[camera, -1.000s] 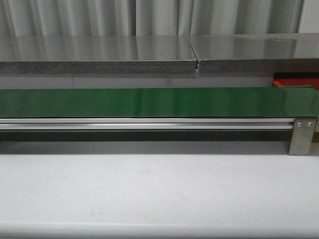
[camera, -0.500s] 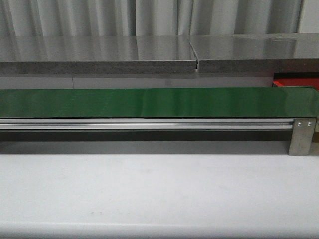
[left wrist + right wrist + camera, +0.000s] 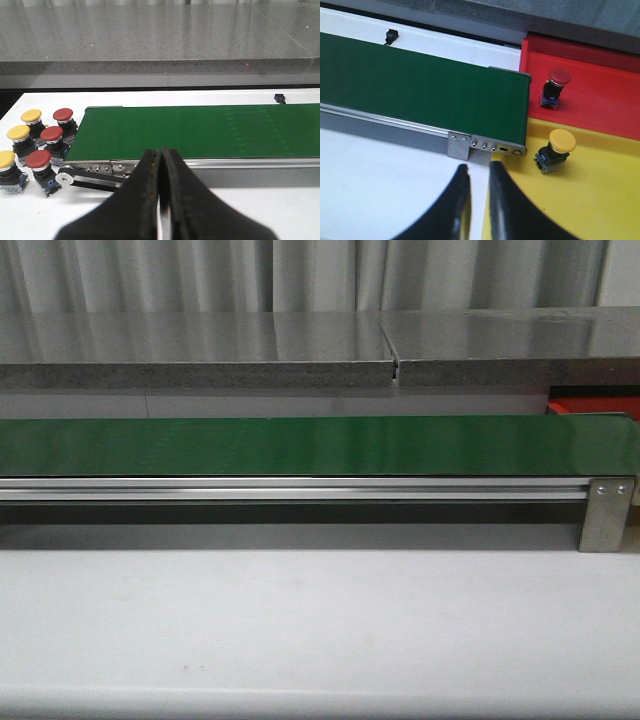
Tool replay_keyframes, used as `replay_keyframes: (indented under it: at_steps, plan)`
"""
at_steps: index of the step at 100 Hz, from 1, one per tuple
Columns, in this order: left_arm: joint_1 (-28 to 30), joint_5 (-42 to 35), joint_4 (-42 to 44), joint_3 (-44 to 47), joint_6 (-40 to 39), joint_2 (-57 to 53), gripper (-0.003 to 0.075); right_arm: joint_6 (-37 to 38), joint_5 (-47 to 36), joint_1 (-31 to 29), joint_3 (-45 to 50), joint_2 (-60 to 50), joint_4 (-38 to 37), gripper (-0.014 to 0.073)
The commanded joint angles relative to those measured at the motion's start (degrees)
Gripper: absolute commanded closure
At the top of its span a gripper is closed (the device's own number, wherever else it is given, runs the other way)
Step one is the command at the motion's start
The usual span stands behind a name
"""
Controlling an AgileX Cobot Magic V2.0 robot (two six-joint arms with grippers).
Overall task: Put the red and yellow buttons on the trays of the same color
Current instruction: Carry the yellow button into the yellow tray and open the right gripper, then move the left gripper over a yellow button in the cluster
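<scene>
In the left wrist view, three red buttons [image 3: 51, 133] and three yellow buttons [image 3: 18, 132] stand in a cluster on the white table beside the end of the green belt [image 3: 200, 130]. My left gripper [image 3: 161, 151] is shut and empty, hovering before the belt's rail. In the right wrist view a red tray [image 3: 600, 95] holds one red button [image 3: 559, 76], and a yellow tray [image 3: 605, 195] holds one yellow button [image 3: 562, 140]. My right gripper [image 3: 477, 170] stands narrowly open and empty over the yellow tray's edge. Neither gripper shows in the front view.
The green belt [image 3: 320, 445] spans the front view with an aluminium rail and a bracket [image 3: 607, 512] at its right end. A sliver of the red tray [image 3: 592, 406] shows behind it. A grey stone ledge [image 3: 200, 350] runs along the back. A small black sensor [image 3: 389, 35] sits beyond the belt.
</scene>
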Motion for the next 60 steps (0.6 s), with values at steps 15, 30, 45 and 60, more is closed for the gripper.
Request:
replay_keyframes:
  at_steps: [15,30,45,60]
  plan:
    - [-0.4,-4.6,-1.1,-1.4,-0.2,0.5,0.0741,-0.5,-4.8,0.2,-1.6,0.0,-0.2,0.0712]
    - [-0.4,-4.6,-1.1,-1.4,-0.2,0.5,0.0741,-0.5,-4.8,0.2,-1.6,0.0,-0.2,0.0712]
    - [-0.4,-4.6,-1.1,-1.4,-0.2,0.5,0.0741,-0.5,-4.8,0.2,-1.6,0.0,-0.2,0.0712]
    - [-0.4,-4.6,-1.1,-1.4,-0.2,0.5,0.0741,-0.5,-4.8,0.2,-1.6,0.0,-0.2,0.0712]
